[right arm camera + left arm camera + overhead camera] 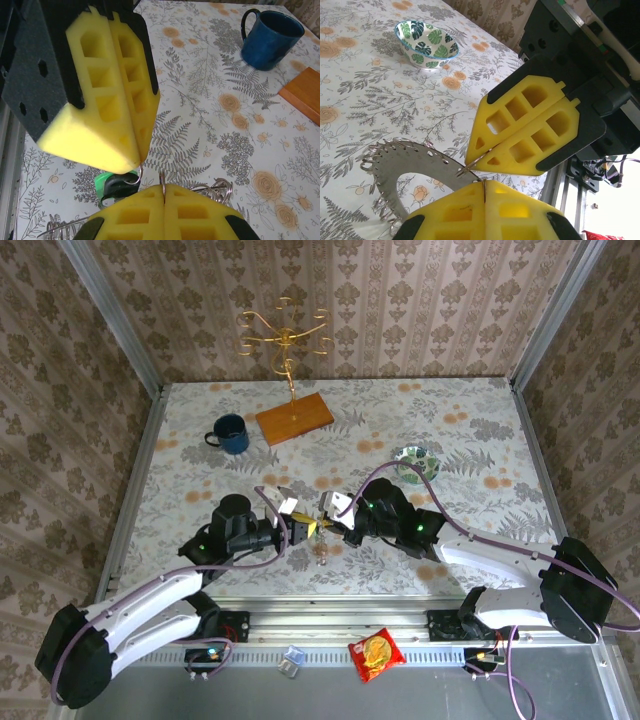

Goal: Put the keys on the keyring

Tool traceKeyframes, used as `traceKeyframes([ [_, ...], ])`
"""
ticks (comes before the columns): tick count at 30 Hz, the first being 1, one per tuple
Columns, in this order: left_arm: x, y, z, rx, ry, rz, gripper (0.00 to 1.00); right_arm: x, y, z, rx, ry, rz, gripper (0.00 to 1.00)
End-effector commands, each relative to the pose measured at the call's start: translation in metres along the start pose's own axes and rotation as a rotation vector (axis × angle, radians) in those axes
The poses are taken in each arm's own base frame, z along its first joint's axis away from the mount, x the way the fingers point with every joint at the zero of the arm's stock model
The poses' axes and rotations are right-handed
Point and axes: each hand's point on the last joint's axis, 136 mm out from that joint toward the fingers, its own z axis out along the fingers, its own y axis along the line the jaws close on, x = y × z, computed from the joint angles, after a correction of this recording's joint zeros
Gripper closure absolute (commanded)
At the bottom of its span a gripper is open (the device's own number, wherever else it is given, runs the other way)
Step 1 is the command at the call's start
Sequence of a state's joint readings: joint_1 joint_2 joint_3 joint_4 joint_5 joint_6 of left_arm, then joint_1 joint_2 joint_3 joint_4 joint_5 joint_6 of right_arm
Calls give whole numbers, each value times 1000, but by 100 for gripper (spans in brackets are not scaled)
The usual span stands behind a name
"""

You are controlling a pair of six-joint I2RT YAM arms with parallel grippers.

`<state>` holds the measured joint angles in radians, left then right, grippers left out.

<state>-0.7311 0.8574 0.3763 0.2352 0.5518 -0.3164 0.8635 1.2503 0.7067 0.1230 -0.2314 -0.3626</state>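
I am pinching the left gripper (484, 186) fully closed, a thin wire of the keyring (474, 163) caught at its tips. The right gripper (470, 160) is pressing tip to tip against it, closed too, nipping a separate loop. The green-headed key (106, 181) is showing just under the left tips. The flat grey ring (395, 165) is sitting just beside them, and the blue mug (270, 37) is standing well apart on the table (450, 410).

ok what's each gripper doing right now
left gripper: closed, apparently pinching the keyring wire
right gripper: closed, seemingly on the keyring too
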Motion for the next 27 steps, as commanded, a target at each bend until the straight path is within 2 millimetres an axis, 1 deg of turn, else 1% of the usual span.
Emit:
traceKeyframes([
  [1,-9,-5,0,35,-43,52,100,-19,-4,0,11,-37,4,100],
  [17,-13,0,5,20,-54,41,100,-23,1,-1,-11,-48,-6,100],
  [27,-3,13,4,-50,-21,13,100,-27,-1,-3,5,-64,24,100],
])
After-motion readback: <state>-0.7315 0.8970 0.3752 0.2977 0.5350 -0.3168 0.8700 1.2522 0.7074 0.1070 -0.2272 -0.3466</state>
